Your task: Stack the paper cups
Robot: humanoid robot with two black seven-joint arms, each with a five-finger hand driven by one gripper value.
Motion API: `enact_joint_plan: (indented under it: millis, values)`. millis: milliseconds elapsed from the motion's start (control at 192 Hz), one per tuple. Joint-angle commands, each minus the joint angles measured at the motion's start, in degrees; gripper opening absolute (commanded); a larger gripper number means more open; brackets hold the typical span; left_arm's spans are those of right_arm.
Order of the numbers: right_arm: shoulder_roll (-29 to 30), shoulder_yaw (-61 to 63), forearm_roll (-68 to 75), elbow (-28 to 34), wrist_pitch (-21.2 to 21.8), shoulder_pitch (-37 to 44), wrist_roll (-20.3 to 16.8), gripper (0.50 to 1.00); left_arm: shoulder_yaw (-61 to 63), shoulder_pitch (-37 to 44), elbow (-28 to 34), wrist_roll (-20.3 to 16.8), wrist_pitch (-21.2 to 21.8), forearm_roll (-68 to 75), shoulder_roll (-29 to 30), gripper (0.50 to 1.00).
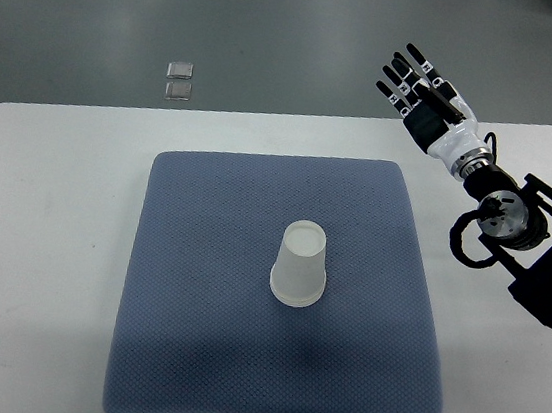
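Cups (300, 264) look stacked at the mat's (199, 258) centre; right robot hand (423, 94), released at two o'clock, likely just retreats.

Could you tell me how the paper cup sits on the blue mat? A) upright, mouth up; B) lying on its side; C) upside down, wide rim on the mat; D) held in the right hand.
C: the paper cup stands on the blue mat with its closed base up, and the right hand is open and away from it.
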Motion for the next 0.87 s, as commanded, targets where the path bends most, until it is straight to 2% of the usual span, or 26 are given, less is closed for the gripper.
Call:
enact_joint_plan:
  millis: [0, 187, 380, 864]
  values:
    - [1.7, 1.3, 0.0, -4.0, 1.7, -0.8, 0.4, 0.913, 0.0, 0.0, 0.0, 0.0, 0.0, 0.0, 0.0, 1.000]
    - [1.9, 1.4, 0.0, -8.3, 5.5, -2.4, 0.4, 0.913, 0.0, 0.0, -0.1, 0.0, 0.0, 0.0, 0.0, 1.000]
    - [1.9, 1.5, 0.1, -8.9, 6.9, -3.0, 0.4, 0.913, 0.0, 0.0, -0.1, 0.0, 0.0, 0.0, 0.0, 1.000]
    - [1.9, 1.3, -0.8, -8.9, 6.7, -2.5, 0.4, 0.926, 0.0, 0.0, -0.4, 0.0, 0.0, 0.0, 0.0, 1.000]
